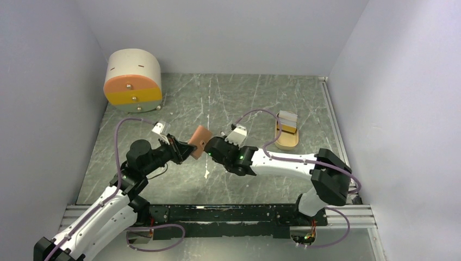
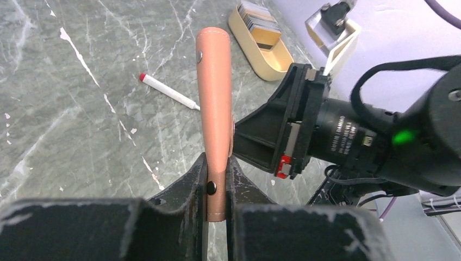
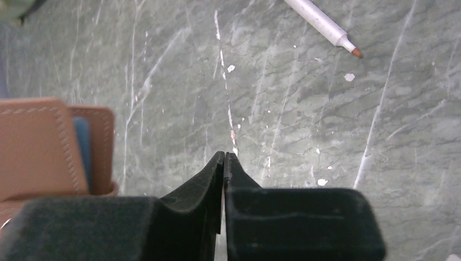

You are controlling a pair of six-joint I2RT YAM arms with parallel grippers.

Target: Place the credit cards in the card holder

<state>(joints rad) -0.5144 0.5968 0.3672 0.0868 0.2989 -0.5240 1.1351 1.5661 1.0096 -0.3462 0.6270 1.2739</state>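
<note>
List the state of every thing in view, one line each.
Card holder: lifted, clamped in the left gripper.
Left gripper: shut on the card holder.
Right gripper: shut, empty.
Cards: stacked in the tray.
Tray: partly filled.
Pen: lying loose, untouched.
Drawers: shut.

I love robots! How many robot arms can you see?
2. The left arm reaches in from the bottom left, holding the holder; the right arm reaches in from the bottom right, beside it. None hidden.
</note>
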